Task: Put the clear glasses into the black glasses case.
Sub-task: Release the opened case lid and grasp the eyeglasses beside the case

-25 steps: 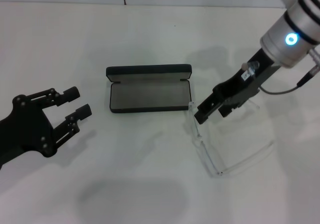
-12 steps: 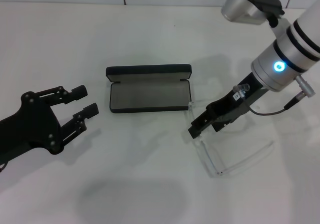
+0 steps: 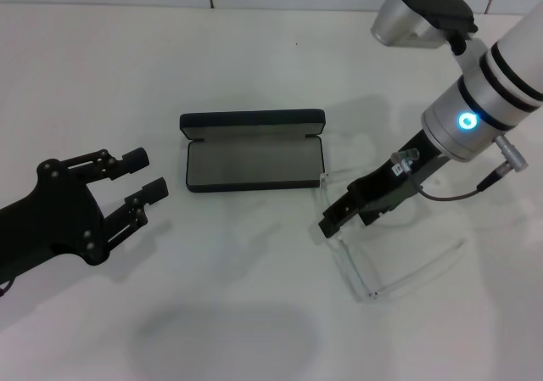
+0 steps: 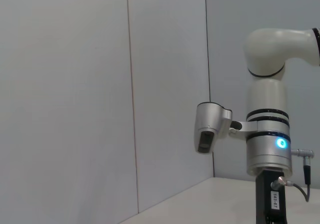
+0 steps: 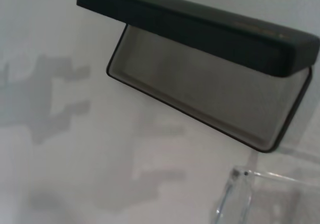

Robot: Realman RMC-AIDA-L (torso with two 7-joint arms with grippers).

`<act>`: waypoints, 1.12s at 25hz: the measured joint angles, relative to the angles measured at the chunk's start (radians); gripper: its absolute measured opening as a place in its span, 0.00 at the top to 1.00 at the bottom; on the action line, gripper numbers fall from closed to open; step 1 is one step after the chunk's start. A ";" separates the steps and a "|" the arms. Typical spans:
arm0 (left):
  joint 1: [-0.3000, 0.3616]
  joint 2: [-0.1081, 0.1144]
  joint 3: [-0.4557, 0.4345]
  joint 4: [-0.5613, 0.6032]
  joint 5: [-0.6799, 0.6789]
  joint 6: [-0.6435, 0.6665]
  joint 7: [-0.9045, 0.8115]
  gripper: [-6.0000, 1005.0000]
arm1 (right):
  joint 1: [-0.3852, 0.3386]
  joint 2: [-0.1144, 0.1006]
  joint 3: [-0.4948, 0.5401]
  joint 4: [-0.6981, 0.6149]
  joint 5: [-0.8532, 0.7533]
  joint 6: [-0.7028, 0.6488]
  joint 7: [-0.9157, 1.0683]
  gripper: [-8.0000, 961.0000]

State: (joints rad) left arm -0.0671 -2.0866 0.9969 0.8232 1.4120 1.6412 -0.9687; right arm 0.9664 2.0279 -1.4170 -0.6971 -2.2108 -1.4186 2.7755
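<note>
White tabletop carries the black glasses case, open with its grey lining up and its lid standing along the far edge; the clear glasses lie unfolded just beside the case's right end, lens toward the case and temple arms running away from it. Over the lens end hangs the right claw, and its fingers are spread. Well off to the left, the left claw hovers with its fingers parted, holding nothing. Judged from here, the danger is a poor bite on thin, slick plastic: the glasses could skid or twist free, or, carried with arms unfolded, catch the case rim and push it aside.
</note>
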 joint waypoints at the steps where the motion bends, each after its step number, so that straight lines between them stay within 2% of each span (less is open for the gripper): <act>1: 0.000 0.000 0.000 0.000 0.001 0.000 0.004 0.62 | 0.001 0.000 -0.003 0.000 0.006 0.002 0.000 0.27; 26: -0.010 0.000 0.000 -0.010 0.007 0.000 0.011 0.62 | 0.003 -0.003 -0.060 0.021 0.016 -0.005 -0.011 0.32; 28: -0.010 0.000 0.000 -0.010 0.007 0.000 0.011 0.62 | 0.002 -0.004 -0.057 0.023 0.017 -0.008 -0.007 0.39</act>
State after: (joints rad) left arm -0.0767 -2.0861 0.9971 0.8129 1.4190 1.6413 -0.9572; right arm 0.9688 2.0236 -1.4740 -0.6745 -2.1934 -1.4267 2.7687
